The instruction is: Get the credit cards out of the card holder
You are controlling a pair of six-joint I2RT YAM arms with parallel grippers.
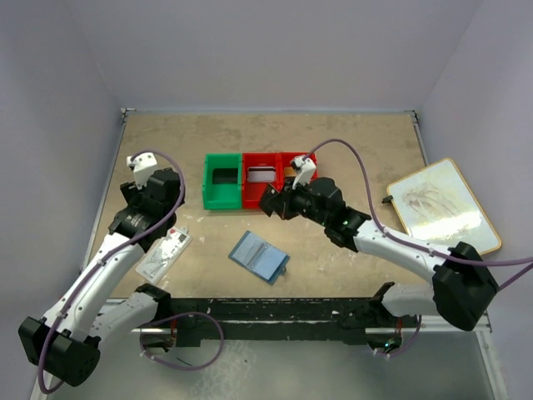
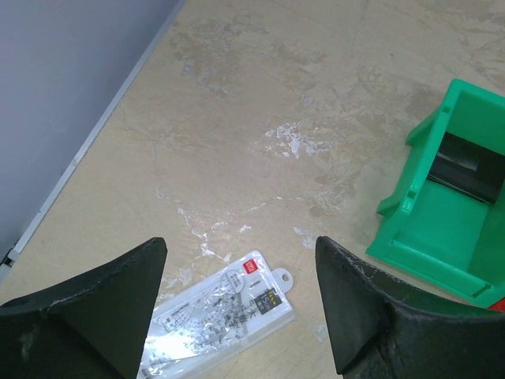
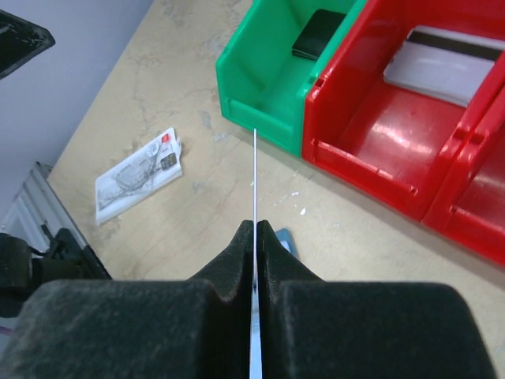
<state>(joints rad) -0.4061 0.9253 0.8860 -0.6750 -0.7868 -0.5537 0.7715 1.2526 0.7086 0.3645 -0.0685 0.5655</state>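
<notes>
Right wrist: R tool (image 3: 255, 227) clamps credit card (image 3: 255, 174), edge-on, face hidden | L tool (image 2: 241, 245) released

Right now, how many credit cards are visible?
3: a dark card in the green bin, a grey card in a red bin, a third card in the right gripper. Others may be hidden.

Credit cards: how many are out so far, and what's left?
Done: a dark card lies in the green bin, a silver-grey card in the red bin. In hand: right pincer shut on a third card. Remaining: binning it; whether the card holder holds more is unclear.
</notes>
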